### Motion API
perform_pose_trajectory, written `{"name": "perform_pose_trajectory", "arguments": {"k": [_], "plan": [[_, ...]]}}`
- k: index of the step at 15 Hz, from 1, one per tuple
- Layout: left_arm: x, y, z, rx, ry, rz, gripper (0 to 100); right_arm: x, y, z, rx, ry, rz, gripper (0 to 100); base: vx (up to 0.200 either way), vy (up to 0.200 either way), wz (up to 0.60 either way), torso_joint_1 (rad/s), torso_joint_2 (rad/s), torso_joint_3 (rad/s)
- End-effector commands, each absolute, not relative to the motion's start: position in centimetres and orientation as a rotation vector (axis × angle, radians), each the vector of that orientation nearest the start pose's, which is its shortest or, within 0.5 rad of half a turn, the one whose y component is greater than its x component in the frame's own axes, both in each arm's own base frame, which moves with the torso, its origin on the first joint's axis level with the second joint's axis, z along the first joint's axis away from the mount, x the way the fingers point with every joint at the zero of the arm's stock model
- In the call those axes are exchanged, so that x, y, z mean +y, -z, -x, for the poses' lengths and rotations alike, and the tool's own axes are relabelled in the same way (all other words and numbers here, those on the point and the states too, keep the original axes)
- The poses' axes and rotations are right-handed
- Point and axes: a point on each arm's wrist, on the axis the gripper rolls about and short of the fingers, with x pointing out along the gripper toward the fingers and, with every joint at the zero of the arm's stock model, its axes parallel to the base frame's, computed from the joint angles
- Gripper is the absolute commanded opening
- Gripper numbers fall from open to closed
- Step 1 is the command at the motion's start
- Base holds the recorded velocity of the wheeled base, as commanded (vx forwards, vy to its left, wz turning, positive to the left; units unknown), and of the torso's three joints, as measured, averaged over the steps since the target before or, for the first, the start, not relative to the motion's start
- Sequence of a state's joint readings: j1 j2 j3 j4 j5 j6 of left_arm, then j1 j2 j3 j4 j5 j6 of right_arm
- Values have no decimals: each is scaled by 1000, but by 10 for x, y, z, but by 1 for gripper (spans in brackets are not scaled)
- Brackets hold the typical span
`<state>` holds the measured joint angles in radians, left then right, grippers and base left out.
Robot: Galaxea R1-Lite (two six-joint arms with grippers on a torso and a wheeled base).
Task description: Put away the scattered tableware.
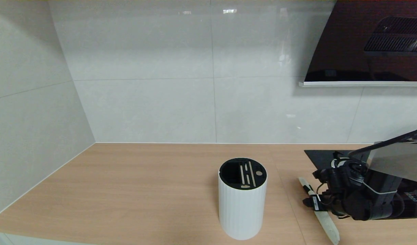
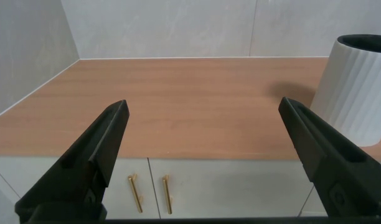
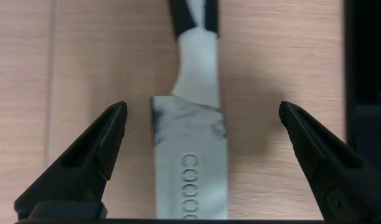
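Note:
A knife (image 1: 327,220) with a white marbled blade and a black-and-white handle lies flat on the wooden counter at the right. My right gripper (image 1: 315,200) hovers just above it. In the right wrist view the right gripper (image 3: 202,111) is open, one finger on each side of the knife (image 3: 190,143), not touching it. A white ribbed holder (image 1: 242,204) with a black slotted top stands upright near the counter's front, left of the knife. My left gripper (image 2: 203,104) is open and holds nothing, off the counter's front edge, with the holder (image 2: 358,87) off to one side.
A black cooktop (image 1: 322,156) lies right behind the knife, and a dark range hood (image 1: 365,44) hangs above it. Tiled walls close the back and left. The wooden counter (image 1: 143,190) is bare left of the holder. Gold cabinet handles (image 2: 136,193) show below the counter edge.

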<state>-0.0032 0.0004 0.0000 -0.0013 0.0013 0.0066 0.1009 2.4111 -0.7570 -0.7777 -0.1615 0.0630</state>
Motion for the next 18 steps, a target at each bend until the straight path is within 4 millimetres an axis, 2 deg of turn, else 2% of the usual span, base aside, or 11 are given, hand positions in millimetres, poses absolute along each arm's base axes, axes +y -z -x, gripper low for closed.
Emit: {"name": "perform_pose_trajectory", "arguments": {"k": [1, 2, 3, 13, 14, 18], "plan": [[0, -76, 23, -2, 2, -6, 100, 32, 59, -348, 867, 85, 57, 100, 0, 0, 0, 0, 0, 0], [0, -76, 23, -2, 2, -6, 100, 32, 59, -348, 867, 85, 57, 100, 0, 0, 0, 0, 0, 0], [0, -76, 23, -2, 2, -6, 100, 32, 59, -348, 867, 85, 57, 0, 0, 0, 0, 0, 0, 0], [0, -76, 23, -2, 2, -6, 100, 33, 58, -343, 878, 81, 60, 0, 0, 0, 0, 0, 0, 0], [0, -76, 23, -2, 2, -9, 100, 33, 53, -343, 866, 80, 58, 0, 0, 0, 0, 0, 0, 0], [0, -76, 23, -2, 2, -11, 100, 42, 11, -329, 783, 46, 54, 0, 0, 0, 0, 0, 0, 0]]}}
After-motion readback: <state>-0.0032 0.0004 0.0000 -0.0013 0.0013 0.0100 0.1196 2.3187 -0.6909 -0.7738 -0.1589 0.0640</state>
